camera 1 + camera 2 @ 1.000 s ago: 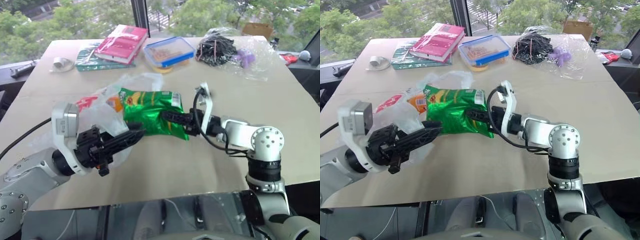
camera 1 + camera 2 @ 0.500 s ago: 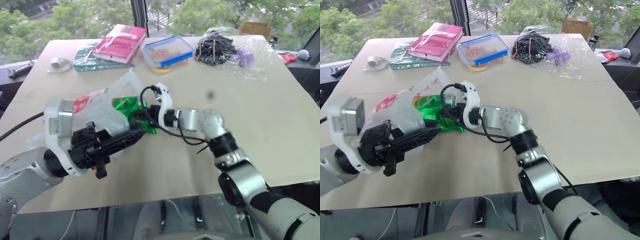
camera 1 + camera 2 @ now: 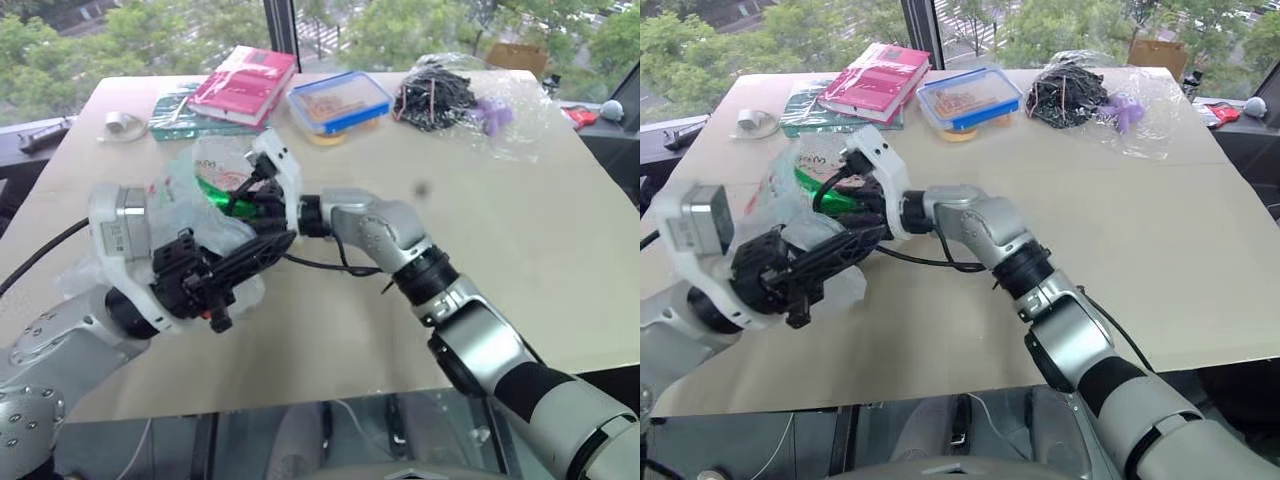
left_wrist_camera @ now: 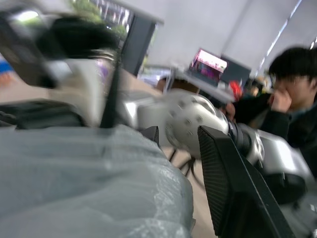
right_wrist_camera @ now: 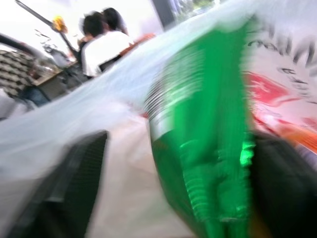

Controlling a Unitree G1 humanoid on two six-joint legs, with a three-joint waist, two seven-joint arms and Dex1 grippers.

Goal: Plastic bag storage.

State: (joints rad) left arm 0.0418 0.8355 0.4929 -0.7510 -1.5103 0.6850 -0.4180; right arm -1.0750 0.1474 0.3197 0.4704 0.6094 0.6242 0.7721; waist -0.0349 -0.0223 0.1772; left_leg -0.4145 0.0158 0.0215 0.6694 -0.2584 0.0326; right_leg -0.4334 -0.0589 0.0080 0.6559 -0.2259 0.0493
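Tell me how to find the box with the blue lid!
Look at the far edge of the big tan table, by the window. The clear box with the blue lid sits between a pink book and a bag of black cables. Only it has a blue rim.

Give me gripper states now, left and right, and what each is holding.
Left gripper: partly open, one finger under the plastic bag, not pinching it.
Right gripper: open inside the bag, fingers either side of the green snack packet, not clamping it.

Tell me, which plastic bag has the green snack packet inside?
The white plastic bag with red print, not the clear bag of black cables at the table's far side.
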